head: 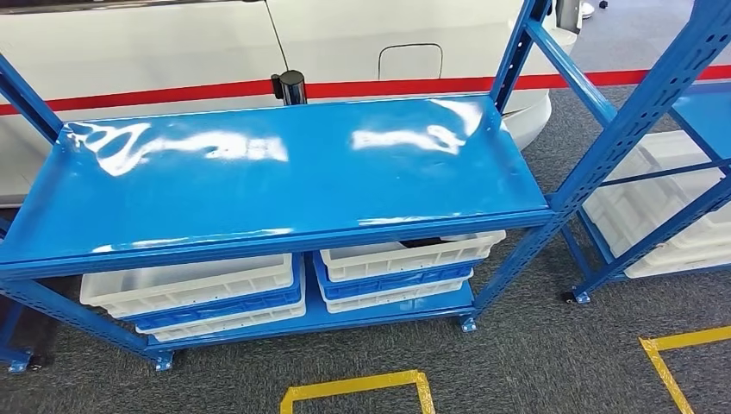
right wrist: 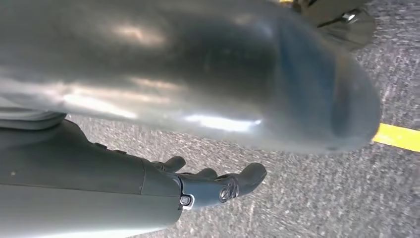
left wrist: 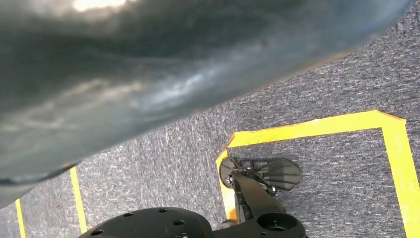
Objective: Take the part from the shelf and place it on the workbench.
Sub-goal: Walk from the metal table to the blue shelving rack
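Blue shelf [head: 259,172] with a bare top board and white bins [head: 190,285] below, a dark item [head: 422,243], possibly the part, in the right bin; right hand [right wrist: 218,186] hangs open, empty; left hand's state cannot be told.

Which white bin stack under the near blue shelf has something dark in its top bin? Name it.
The right-hand stack: a dark shape shows at its top bin's back rim, just under the shelf top. The left-hand stack's top bin shows only white.
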`<state>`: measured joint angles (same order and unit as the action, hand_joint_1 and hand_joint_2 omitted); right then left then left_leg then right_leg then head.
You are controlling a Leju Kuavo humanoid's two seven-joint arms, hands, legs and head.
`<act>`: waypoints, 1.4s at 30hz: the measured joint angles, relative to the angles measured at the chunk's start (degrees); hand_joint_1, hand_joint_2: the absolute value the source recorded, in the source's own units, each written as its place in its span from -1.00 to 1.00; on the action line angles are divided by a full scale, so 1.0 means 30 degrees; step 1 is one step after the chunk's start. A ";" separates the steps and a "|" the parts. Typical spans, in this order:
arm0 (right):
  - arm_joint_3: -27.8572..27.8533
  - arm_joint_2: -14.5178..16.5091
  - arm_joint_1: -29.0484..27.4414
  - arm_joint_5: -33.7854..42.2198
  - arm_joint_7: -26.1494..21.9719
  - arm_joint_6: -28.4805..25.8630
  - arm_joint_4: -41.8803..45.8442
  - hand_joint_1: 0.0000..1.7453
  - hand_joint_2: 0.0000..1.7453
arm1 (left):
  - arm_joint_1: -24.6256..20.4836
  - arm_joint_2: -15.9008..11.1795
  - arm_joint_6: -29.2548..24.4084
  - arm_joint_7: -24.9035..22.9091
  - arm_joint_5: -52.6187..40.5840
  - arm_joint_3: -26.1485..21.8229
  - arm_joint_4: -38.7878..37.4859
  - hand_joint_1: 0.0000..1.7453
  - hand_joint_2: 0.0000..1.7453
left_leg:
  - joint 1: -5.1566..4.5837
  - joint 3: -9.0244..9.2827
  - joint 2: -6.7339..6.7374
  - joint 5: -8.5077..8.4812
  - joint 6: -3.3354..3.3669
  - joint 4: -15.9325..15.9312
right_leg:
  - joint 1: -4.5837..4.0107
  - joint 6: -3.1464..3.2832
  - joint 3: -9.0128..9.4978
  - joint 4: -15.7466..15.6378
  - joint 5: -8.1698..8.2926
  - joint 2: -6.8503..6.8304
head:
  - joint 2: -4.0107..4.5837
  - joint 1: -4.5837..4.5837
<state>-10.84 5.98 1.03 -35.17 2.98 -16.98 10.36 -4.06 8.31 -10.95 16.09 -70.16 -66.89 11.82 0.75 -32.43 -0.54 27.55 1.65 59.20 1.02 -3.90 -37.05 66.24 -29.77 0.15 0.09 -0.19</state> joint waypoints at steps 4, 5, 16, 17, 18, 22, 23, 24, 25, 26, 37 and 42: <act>0.0000 0.0009 0.0029 -0.0006 -0.0002 0.0007 0.0000 -1.00 -1.00 | -0.0010 0.0007 0.0000 0.0000 0.0000 0.0000 0.0000 -1.00 -1.00 | -0.0167 0.0188 -0.0030 0.0240 -0.0412 -0.0042 | -0.0157 0.0399 0.1178 -0.2475 0.1077 -0.0036 | 0.0000 0.0000; 0.0000 0.0020 0.0021 -0.0006 -0.0002 0.0007 0.0000 -1.00 -1.00 | -0.0010 0.0005 0.0000 0.0000 0.0000 0.0000 0.0002 -1.00 -1.00 | -0.0143 0.0228 -0.0019 0.0266 -0.0516 -0.0073 | -0.0111 0.0583 0.1237 -0.2518 0.1134 -0.0025 | 0.0000 -0.0004; -0.0007 0.0038 -0.0006 -0.0031 -0.0007 0.0022 0.0000 -1.00 -1.00 | 0.0029 -0.0017 0.0000 -0.0004 0.0000 0.0002 0.0000 -1.00 -1.00 | 0.0052 -0.1056 0.0107 0.0226 -0.0905 0.1846 | -0.0035 0.1142 0.2048 -0.2628 0.0643 0.0080 | 0.0000 -0.0096; -0.0005 0.0044 -0.0001 -0.0038 -0.0015 0.0022 0.0000 -1.00 -1.00 | 0.0015 -0.0018 0.0000 -0.0009 0.0000 0.0002 0.0000 -1.00 -1.00 | 0.0042 -0.0588 0.0092 -0.0129 -0.0844 0.0848 | -0.0089 0.1041 0.2087 -0.2627 0.0548 0.0092 | 0.0000 -0.0087; -0.0005 0.0044 0.0009 -0.0044 -0.0024 0.0022 0.0000 -1.00 -1.00 | 0.0001 -0.0017 -0.0002 -0.0016 0.0000 0.0002 0.0000 -1.00 -1.00 | 0.0006 -0.0347 0.0071 -0.0213 -0.0765 0.0324 | -0.0140 0.0927 0.2088 -0.2642 0.0476 0.0093 | 0.0000 -0.0074; -0.0007 0.0031 0.0022 -0.0111 -0.0042 0.0016 0.0000 -1.00 -1.00 | 0.0002 -0.0013 -0.0006 -0.0042 0.0000 -0.0004 0.0000 -1.00 -1.00 | -0.0058 -0.0247 0.0024 -0.0213 -0.0283 0.0020 | -0.0108 0.0565 0.2004 -0.2406 0.0241 0.0079 | 0.0000 -0.0033; -0.0007 0.0031 0.0017 -0.0117 -0.0046 0.0015 0.0000 -1.00 -1.00 | 0.0006 -0.0011 -0.0006 -0.0044 0.0000 -0.0005 0.0000 -1.00 -1.00 | -0.0013 -0.0211 0.0031 -0.0242 -0.0160 -0.0048 | -0.0112 0.0555 0.1687 -0.1749 -0.0076 0.0071 | 0.0000 -0.0002; -0.0006 0.0031 0.0010 -0.0120 -0.0049 0.0015 0.0000 -1.00 -1.00 | 0.0007 -0.0011 -0.0004 -0.0044 0.0000 -0.0004 0.0000 -1.00 -1.00 | 0.0010 -0.0186 0.0040 -0.0240 -0.0065 -0.0077 | -0.0095 0.0598 0.1121 -0.0677 -0.0531 0.0062 | 0.0000 0.0025; -0.0004 0.0035 0.0005 -0.0122 -0.0051 0.0015 0.0000 -1.00 -1.00 | 0.0003 -0.0009 -0.0004 -0.0044 0.0000 -0.0002 0.0000 -1.00 -1.00 | 0.0009 -0.0182 0.0046 -0.0213 0.0011 -0.0081 | -0.0093 0.0652 0.0374 0.0640 -0.1040 0.0061 | 0.0000 0.0046; -0.0004 0.0037 -0.0009 -0.0122 -0.0055 0.0015 0.0000 -1.00 -1.00 | 0.0001 -0.0006 -0.0002 -0.0044 0.0000 0.0000 0.0000 -1.00 -1.00 | 0.0005 -0.0175 0.0045 -0.0185 0.0050 -0.0078 | -0.0079 0.0658 -0.0385 0.1900 -0.1416 0.0060 | 0.0000 0.0058; -0.0007 0.0115 -0.0093 -0.0042 -0.0069 -0.0031 0.0000 -1.00 -1.00 | 0.0017 0.0016 -0.0331 -0.0120 -0.0095 0.0000 0.0000 -1.00 -1.00 | -0.0162 0.0393 -0.0090 0.0358 0.0128 -0.0105 | -0.0054 0.0365 0.1159 -0.2601 0.1331 0.0001 | 0.0000 0.0069; -0.0011 0.0113 -0.0096 0.0093 -0.0438 0.0440 0.0000 -1.00 -1.00 | 0.0014 0.0029 -0.0492 -0.0009 -0.0188 0.0002 0.0000 -1.00 -1.00 | -0.0148 0.0586 -0.0030 0.0323 -0.0076 -0.0365 | -0.0102 0.0494 0.1219 -0.2593 0.1255 0.0030 | 0.0000 0.0067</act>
<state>-10.87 6.32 0.74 -34.89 1.67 -15.66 10.36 -4.02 8.40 -12.43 16.06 -70.72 -66.88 11.82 0.31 -30.67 -0.63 28.52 1.42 58.10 0.71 -2.41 -33.40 58.46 -26.00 0.24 0.09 0.02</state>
